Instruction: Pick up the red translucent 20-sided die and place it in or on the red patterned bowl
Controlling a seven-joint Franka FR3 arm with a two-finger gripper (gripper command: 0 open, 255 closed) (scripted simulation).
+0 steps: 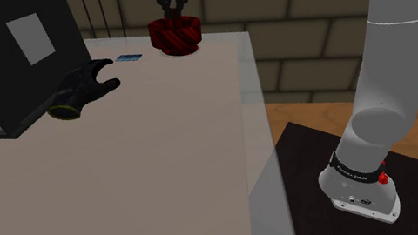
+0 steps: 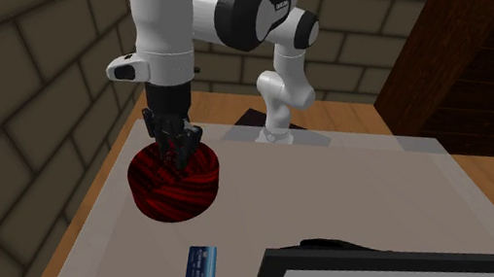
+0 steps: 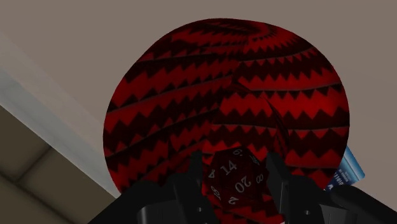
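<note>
The red bowl (image 1: pixel 175 37) with a dark zigzag pattern stands at the far end of the grey table, near its edge. My gripper (image 1: pixel 177 12) hangs straight over it, fingertips just above the bowl's opening (image 2: pixel 177 158). In the wrist view the dark red translucent die (image 3: pixel 232 183), with white numbers 14 and 20 facing up, sits between my gripper's (image 3: pixel 234 175) two fingers, and both fingers touch its sides. Below the die lies the inside of the bowl (image 3: pixel 210 95).
An open black laptop (image 1: pixel 3 60) and a black glove (image 1: pixel 83 87) lie at the shoulder view's left. A blue card (image 2: pixel 202 269) rests on the table beside the bowl. Behind the table's far edge is a brick wall (image 2: pixel 17 83).
</note>
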